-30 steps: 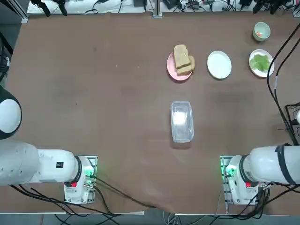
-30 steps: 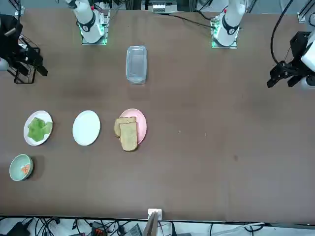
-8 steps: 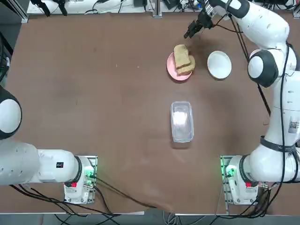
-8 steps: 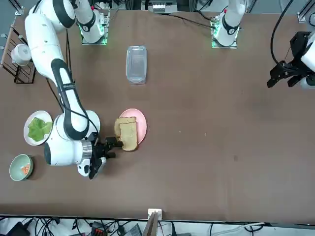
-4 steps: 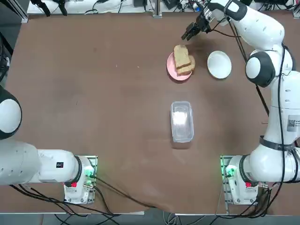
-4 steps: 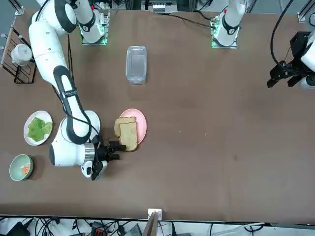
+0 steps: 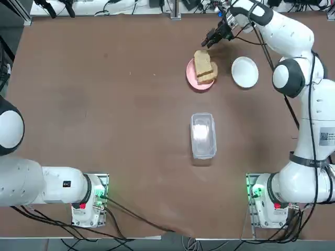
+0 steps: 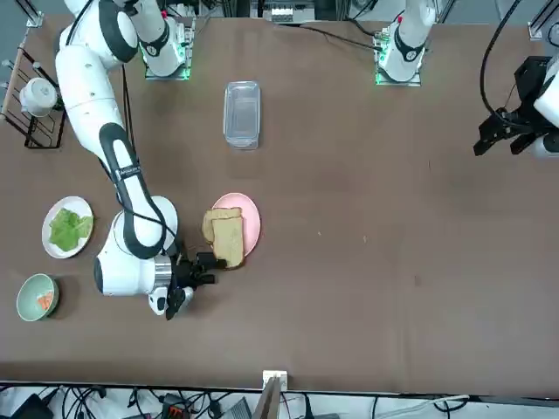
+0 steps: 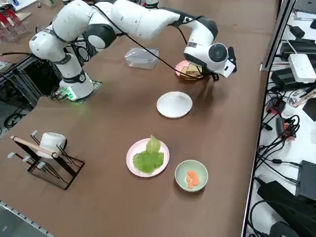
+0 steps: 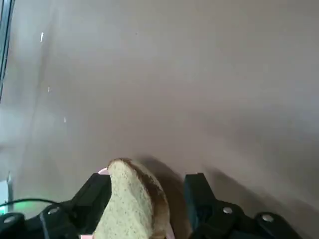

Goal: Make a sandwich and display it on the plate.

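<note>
Bread slices (image 7: pixel 203 65) are overlapping on the pink plate (image 7: pixel 190 72) at twelve o'clock in the top view, where the arm is hiding the lettuce plate and the bowl. The right side view is showing lettuce (image 9: pixel 149 158) lying on its plate (image 9: pixel 132 150) and orange bits (image 9: pixel 193 178) sitting in the green bowl (image 9: pixel 203 170); in the wrist view the right gripper's (image 10: pixel 148 186) jaws are standing wide apart, holding nothing.

A clear, rectangular plastic container (image 7: pixel 203 136) sits on a brown tabletop (image 7: pixel 125 104), near a round pink plate (image 7: pixel 191 78). Well apart from them are a small, round, pale green bowl (image 9: pixel 183 170) and a black wire rack (image 9: pixel 29 145) with a white cup (image 9: pixel 51 143) on it. Beside the table, a white surface (image 9: pixel 308 143) holds tangled black cables (image 9: pixel 270 148) and a flat white box (image 9: pixel 302 68).
</note>
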Available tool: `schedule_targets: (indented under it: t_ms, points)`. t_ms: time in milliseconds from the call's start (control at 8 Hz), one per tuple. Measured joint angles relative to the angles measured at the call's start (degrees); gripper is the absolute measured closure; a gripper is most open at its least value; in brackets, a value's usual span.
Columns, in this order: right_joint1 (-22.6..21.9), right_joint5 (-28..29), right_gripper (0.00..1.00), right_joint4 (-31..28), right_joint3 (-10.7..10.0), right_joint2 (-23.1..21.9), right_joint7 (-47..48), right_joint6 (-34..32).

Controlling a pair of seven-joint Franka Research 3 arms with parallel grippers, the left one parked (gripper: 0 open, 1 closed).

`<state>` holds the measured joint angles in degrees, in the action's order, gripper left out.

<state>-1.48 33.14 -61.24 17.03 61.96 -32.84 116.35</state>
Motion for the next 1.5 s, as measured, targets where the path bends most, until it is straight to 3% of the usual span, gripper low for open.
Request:
schedule_targets:
  t_ms: [500, 625, 875, 1500]
  points:
    - [-0.1, 2.0, 0.15, -0.8, 0.0, 0.6, 0.1, 0.0]
    - [-0.1, 2.3, 0.24, -1.0, 0.0, 0.6, 0.1, 0.0]
    - [-0.1, 2.6, 0.31, -1.4, 0.1, 0.7, 0.1, 0.0]
    - [-0.1, 2.7, 0.38, -2.2, 0.1, 1.0, -0.4, 0.0]
